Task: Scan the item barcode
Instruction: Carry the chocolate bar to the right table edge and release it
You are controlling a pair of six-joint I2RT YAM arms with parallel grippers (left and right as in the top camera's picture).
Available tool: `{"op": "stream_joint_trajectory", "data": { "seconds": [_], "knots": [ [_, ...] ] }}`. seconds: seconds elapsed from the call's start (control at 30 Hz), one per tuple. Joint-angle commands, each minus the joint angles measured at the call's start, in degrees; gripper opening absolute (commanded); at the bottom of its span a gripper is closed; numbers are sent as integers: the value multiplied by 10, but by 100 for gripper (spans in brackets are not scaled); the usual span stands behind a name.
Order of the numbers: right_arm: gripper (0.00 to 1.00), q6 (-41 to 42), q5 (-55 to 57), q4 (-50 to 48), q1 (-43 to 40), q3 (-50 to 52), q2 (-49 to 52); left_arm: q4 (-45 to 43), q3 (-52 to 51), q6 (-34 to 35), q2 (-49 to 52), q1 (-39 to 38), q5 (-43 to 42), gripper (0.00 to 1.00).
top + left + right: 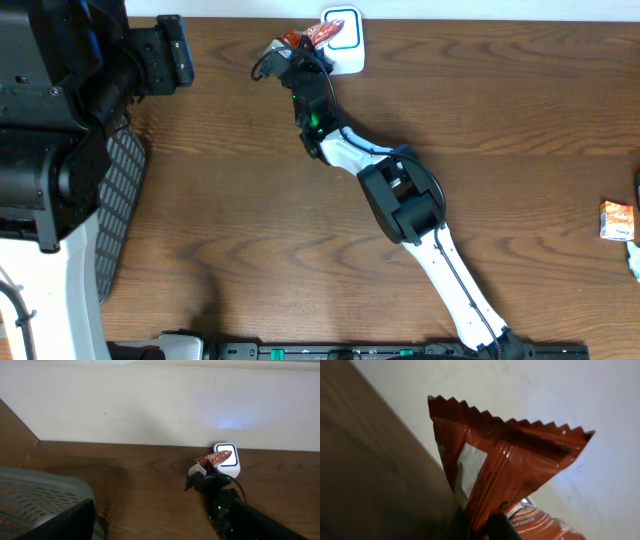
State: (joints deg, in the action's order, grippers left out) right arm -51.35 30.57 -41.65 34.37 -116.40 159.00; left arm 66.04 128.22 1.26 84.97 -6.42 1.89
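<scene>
Fingers on the right arm (296, 62) are clamped shut on a red snack packet (318, 36), pinching it by its lower part so that the zigzag-cut end stands up and free. The right wrist view shows that grip from close by: glossy red-brown foil, a pale patch on its left side, and a serrated seam running across the top. A second bit of red wrapper with small white print shows at the bottom, too small to read. No barcode can be made out in any view.

The packet is held at the far edge of the worktop (250, 250), about midway across, over the near-left corner of a white scanner (350, 58) whose face carries a blue rounded square. Whether the foil touches the scanner cannot be told. From the left wrist view, the packet lies across the left part of the scanner's face, and a faint blue glow sits on the pale wall (125, 410) just above it.

The right arm reaches in from the near right and runs diagonally across the worktop to that spot.

The left arm's fingers (172, 50) stand open and hold nothing. They are at the far left, well apart from the packet and the scanner. Below them, along the left side, is a grey mesh basket (122, 190). A small orange box (617, 220) lies by the right edge of the worktop, right beside a pale blue item.
</scene>
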Motion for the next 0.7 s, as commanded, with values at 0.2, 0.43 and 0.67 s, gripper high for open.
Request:
{"op": "stream_joint_trajectory", "data": {
  "seconds": [0.2,0.43,0.67],
  "knots": [
    [2,92,46,53,10,-9,1,0,-1,-8,-4,3,7,85],
    [1,96,55,47,10,-9,1,0,-1,-8,-4,3,7,85],
    [1,109,105,34,3,-9,-42,0,-1,-8,-4,3,7,85]
  ]
}}
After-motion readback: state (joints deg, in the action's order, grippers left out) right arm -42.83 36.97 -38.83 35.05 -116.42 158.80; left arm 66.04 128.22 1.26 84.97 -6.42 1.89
